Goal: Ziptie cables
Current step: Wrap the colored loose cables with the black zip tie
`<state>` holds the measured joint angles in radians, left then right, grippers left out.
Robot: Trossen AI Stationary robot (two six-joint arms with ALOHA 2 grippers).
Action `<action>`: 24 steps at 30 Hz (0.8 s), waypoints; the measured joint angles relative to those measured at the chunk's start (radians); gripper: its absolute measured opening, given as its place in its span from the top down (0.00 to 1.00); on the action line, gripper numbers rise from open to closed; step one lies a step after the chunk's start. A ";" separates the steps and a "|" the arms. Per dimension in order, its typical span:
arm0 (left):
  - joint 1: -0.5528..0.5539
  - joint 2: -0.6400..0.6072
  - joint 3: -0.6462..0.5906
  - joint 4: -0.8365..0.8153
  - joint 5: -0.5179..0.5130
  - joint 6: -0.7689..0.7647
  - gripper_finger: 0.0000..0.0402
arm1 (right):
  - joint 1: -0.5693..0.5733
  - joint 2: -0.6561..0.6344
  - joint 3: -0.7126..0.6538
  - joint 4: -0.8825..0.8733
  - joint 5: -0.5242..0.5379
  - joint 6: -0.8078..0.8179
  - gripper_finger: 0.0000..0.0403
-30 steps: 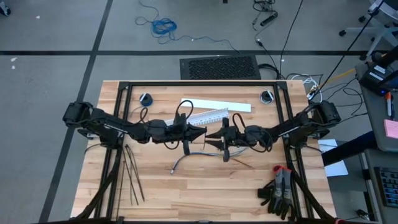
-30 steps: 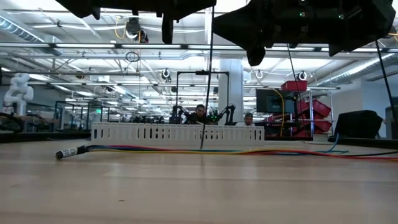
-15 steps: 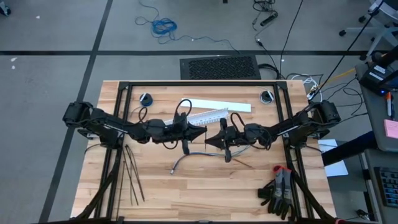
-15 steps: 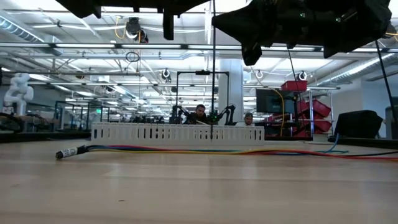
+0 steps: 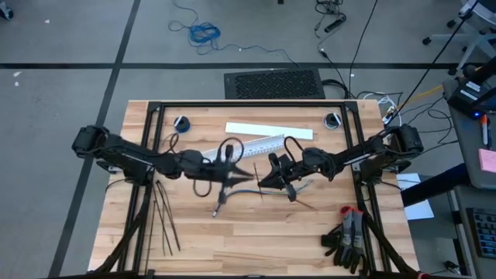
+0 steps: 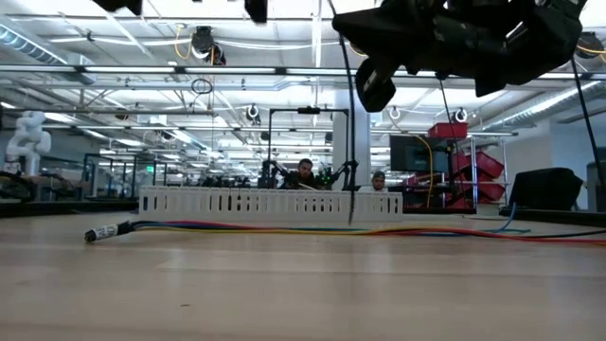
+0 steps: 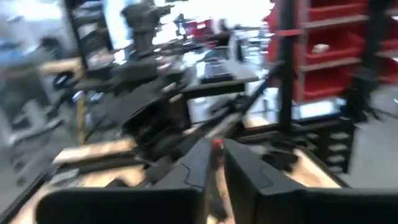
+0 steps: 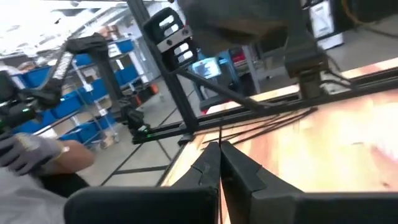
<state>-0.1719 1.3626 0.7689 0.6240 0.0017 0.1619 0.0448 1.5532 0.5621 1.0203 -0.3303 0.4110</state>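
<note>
Above mid-table, right tool (image 5: 261, 184) clenched on a ziptie (image 6: 349, 142), cables (image 5: 225, 201) just beside

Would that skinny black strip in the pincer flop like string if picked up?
Probably not: the ziptie stands out straight from the right pincer, and the spare zipties lie mostly straight, so it looks springy. Being so thin, it is likely light and may twist in a grip.
</note>
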 joint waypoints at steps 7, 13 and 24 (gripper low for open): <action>-0.033 -0.108 0.000 -0.298 0.017 0.156 0.74 | 0.009 0.000 0.000 0.006 -0.272 -0.037 1.00; -0.027 0.004 0.001 -0.114 0.243 0.245 0.72 | 0.038 0.000 0.000 0.001 -0.512 -0.120 1.00; 0.027 0.319 0.102 0.303 0.368 0.214 0.72 | 0.046 0.000 0.000 -0.066 -0.560 -0.136 1.00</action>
<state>-0.1454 1.6819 0.8712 0.9270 0.3696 0.3760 0.0911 1.5528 0.5621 0.9539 -0.8901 0.2752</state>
